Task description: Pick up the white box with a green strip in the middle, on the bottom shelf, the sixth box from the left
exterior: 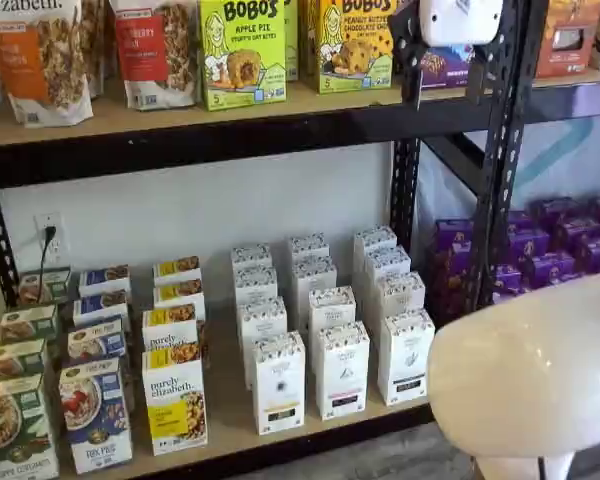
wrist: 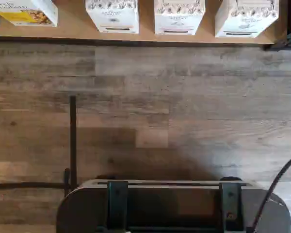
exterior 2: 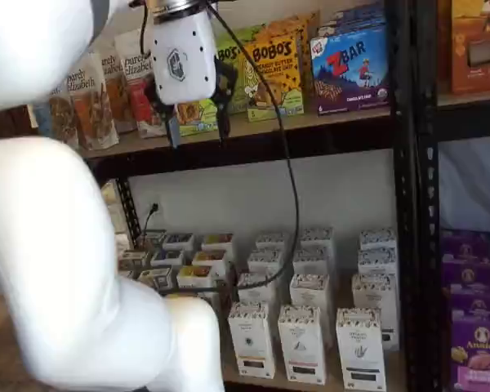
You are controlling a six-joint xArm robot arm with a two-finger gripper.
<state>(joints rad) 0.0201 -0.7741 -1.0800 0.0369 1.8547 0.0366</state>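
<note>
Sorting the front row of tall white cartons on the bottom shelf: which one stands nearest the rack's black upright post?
The rightmost white box, with a dark strip low on its front; the other two front cartons stand further left.

even, soft indoor light; the arm (exterior 2: 57,245) is blurred up close, and a faint shadow falls on the floor (wrist: 184,97).

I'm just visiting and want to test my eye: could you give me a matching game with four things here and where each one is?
Things:
1. pincer
2. rightmost front white box
3. Bobo's Apple Pie box
4. purple boxes

Places or states:
A. standing on the upper shelf
B. in the neighbouring rack to the right
C. open, hanging in the air
D. standing on the bottom shelf

Pairs: 1-C, 2-D, 3-A, 4-B
</note>
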